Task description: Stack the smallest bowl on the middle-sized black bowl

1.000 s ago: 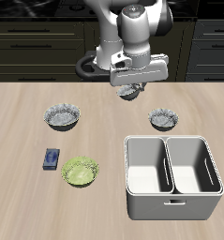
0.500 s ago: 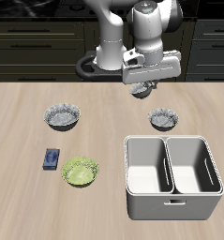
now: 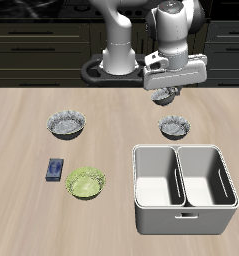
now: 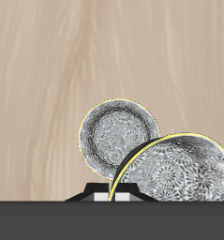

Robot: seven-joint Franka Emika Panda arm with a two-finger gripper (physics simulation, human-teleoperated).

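My gripper [image 3: 166,92] is shut on the smallest bowl [image 3: 167,98], a tiny dark bowl, and holds it in the air above the table. The middle-sized black bowl [image 3: 175,126], dark with a smooth rim and speckled inside, sits on the table just in front of and below the gripper. In the wrist view the held smallest bowl [image 4: 179,173] shows close up with a speckled inside, at the gripper [image 4: 118,194]. It partly overlaps the middle-sized bowl [image 4: 109,136] on the wood below.
The largest dark bowl [image 3: 67,124] sits across the table. A yellow-green bowl [image 3: 86,182] and a small blue box [image 3: 55,170] lie nearer the front edge. A white two-compartment caddy [image 3: 183,205] stands just in front of the middle-sized bowl.
My gripper has carried the smallest bowl sideways across the back of the table, from near the middle to above and just behind the middle-sized bowl.
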